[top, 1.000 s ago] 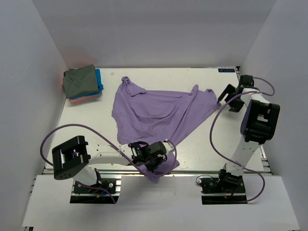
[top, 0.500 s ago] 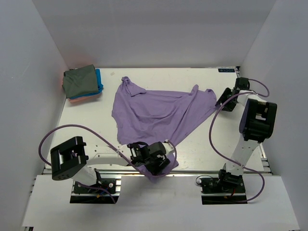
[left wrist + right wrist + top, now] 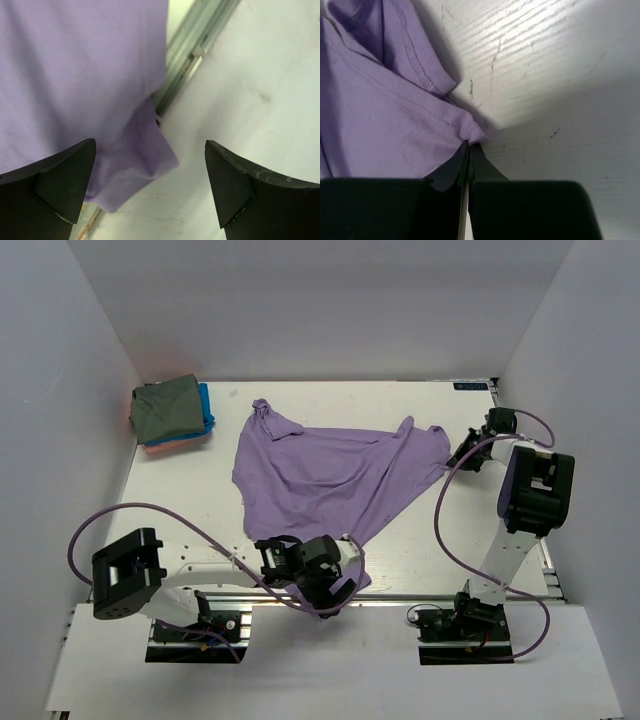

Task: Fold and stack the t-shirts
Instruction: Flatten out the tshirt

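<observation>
Lavender shirt (image 3: 330, 475): plain, short-sleeved, soft cloth, lying opened out but untidy across the middle of the table (image 3: 420, 540). From above it makes a rough triangle, with a bunched, twisted peak at the far left, a pointed corner out to the right, and a narrowing tail running toward the near edge. Shallow wrinkles all over. A stitched hem shows at the right corner.

My right claw (image 3: 470, 146) — fingers clenched together, tips meeting on the very end of that right corner. A small nub of purple cloth is caught between them, so I am grasping the shirt there. The rest of the shirt spreads away to the left of my fingertips; to their right is bare white table.

My left claw (image 3: 150, 144) — fingers spread wide, nothing gripped. The shirt's near tail lies below the gap and under my left finger. Its end spills over the metal rail (image 3: 192, 55) at the table's near edge. My right finger hangs over a bare white surface. I cannot tell whether either finger touches the cloth.

Far left corner of the table: three folded shirts in one pile, well apart from both claws. Olive-grey shirt (image 3: 165, 408) is on top. Blue shirt (image 3: 206, 405) shows along its right side. Salmon-pink shirt (image 3: 170, 445) peeks out beneath at the near side.
</observation>
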Available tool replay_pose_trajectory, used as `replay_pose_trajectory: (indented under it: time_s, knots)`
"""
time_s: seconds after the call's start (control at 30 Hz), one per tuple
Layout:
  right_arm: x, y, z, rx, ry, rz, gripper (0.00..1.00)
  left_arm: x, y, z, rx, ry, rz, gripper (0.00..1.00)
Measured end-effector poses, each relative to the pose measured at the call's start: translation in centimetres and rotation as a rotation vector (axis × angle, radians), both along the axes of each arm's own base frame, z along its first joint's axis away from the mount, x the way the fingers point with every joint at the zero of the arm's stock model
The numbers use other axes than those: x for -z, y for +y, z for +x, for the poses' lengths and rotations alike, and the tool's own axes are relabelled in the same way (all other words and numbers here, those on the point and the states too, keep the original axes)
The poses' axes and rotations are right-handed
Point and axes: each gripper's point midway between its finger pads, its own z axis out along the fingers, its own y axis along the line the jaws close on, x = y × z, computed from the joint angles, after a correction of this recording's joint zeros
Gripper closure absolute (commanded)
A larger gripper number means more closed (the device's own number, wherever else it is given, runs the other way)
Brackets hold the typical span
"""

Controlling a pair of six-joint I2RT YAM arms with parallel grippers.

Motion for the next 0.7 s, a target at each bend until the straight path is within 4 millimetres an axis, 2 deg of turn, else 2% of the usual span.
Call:
replay_pose_trajectory:
  time_s: [0.03, 0.13, 0.23, 0.3, 0.37, 0.4, 0.43, 0.5, 0.7]
  knots:
    - [0.0, 0.0, -0.2, 0.000, 0.000, 0.000, 1.00, 0.1, 0.1, -0.3, 0.005, 0.009, 0.004, 0.00]
    - [-0.2, 0.1, -0.7, 0.000, 0.000, 0.000, 1.00, 0.9, 0.6, -1.4, 0.017, 0.033, 0.039, 0.09]
    - [-0.3, 0.2, -1.0, -0.001, -0.001, 0.000, 1.00, 2.3, 1.2, -2.1, 0.014, 0.049, 0.099, 0.26]
    - [-0.3, 0.3, -1.4, -0.001, 0.001, 0.001, 1.00, 3.4, 1.6, -2.4, -0.001, 0.058, 0.143, 0.44]
    - [-0.3, 0.3, -1.6, -0.001, 0.001, 0.001, 1.00, 3.3, 1.0, -2.7, 0.011, 0.070, 0.140, 0.59]
    - [-0.4, 0.4, -1.7, -0.002, 0.002, 0.004, 1.00, 3.2, 0.7, -2.6, 0.017, 0.062, 0.137, 0.86]
    - [-0.5, 0.4, -1.8, -0.002, -0.001, 0.004, 1.00, 3.1, 0.5, -2.4, 0.009, 0.057, 0.135, 0.98]
    - [-0.8, 0.4, -1.8, -0.002, -0.007, 0.002, 1.00, 2.7, 0.1, -1.7, -0.021, 0.034, 0.132, 1.00]
    - [-2.2, 0.5, -2.0, -0.001, -0.037, -0.004, 1.00, 2.2, 0.6, -1.0, -0.105, -0.013, 0.155, 1.00]
